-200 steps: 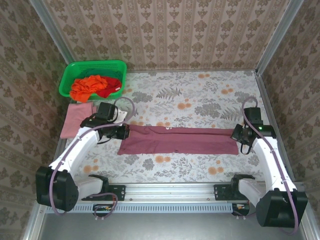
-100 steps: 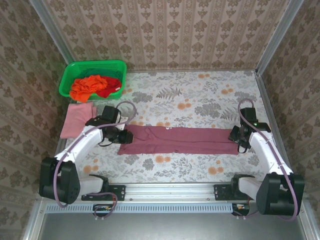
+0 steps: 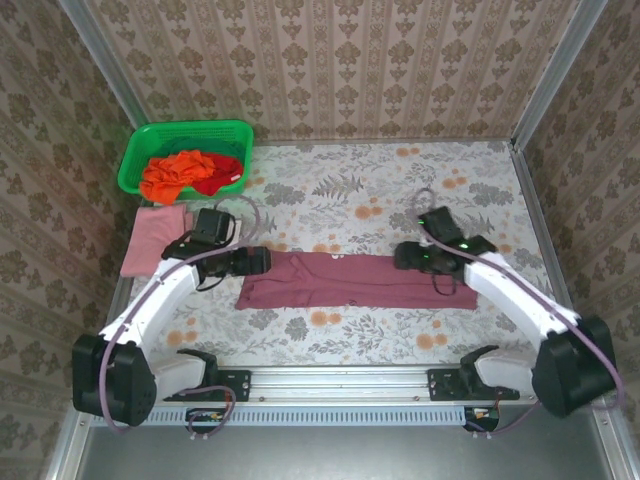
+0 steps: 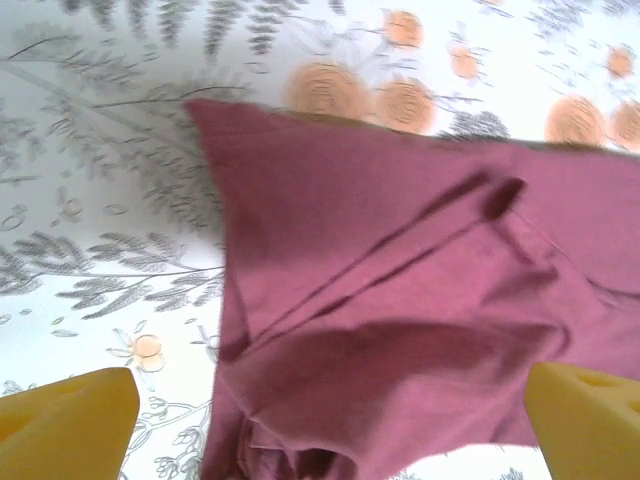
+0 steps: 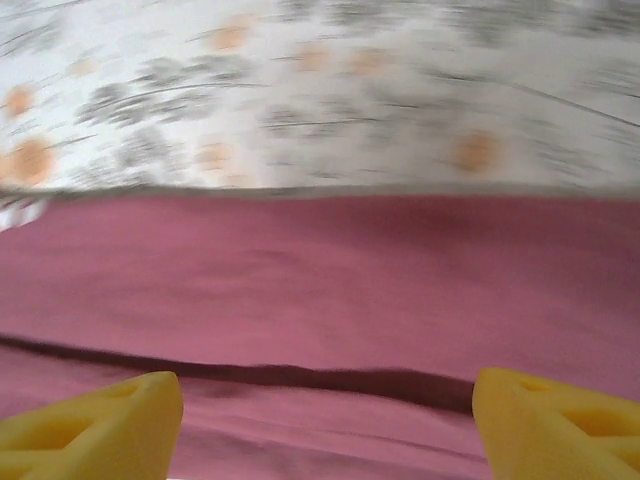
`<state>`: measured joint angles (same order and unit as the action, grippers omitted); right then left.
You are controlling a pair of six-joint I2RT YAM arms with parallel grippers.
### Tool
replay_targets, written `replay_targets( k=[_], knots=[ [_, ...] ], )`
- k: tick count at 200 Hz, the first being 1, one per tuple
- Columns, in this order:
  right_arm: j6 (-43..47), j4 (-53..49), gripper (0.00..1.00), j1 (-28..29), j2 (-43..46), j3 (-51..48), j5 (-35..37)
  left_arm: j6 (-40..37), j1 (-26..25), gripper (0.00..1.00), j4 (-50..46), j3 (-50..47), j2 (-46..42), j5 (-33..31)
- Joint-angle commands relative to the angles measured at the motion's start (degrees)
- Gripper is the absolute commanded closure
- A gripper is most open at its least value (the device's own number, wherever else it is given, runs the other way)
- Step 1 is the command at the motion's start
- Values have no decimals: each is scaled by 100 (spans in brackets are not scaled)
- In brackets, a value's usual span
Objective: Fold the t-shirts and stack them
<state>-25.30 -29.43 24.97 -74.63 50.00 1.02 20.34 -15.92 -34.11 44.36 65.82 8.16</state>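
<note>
Though the maroon t-shirt (image 3: 350, 280) lies half-folded near the green basket (image 3: 190, 127), left gripper (image 4: 325, 425) and right gripper (image 5: 320, 420) gape wide over it; pink t-shirt (image 3: 150, 240) folded beside basket; orange t-shirt (image 3: 175, 172), red t-shirt (image 3: 222, 175) inside, unfolded.

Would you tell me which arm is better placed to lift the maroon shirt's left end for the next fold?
Left. The left gripper, open, sits at that end of the shirt; the right gripper, also open, is over the shirt's right half, farther off.
</note>
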Motion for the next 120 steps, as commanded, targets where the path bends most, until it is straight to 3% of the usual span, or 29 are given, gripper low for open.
replay_targets(
  k=[1,35,83,103,120],
  knots=[
    [93,936,26,916,-984,710,-31,906,186,0,379,-516,-426,-232],
    [234,1049,38,1888,-2584,2094,-67,1507,465,0,438,-1193,-1376,-164],
    [238,1100,50,2240,-3970,3234,-577,1601,878,0,290,-1579,-2007,220],
    [240,1013,61,2243,-4316,3494,-681,1604,876,0,324,-1614,-2036,308],
    [263,1003,77,2242,-4346,3538,-632,1604,884,0,361,-1661,-2056,326]
  ],
)
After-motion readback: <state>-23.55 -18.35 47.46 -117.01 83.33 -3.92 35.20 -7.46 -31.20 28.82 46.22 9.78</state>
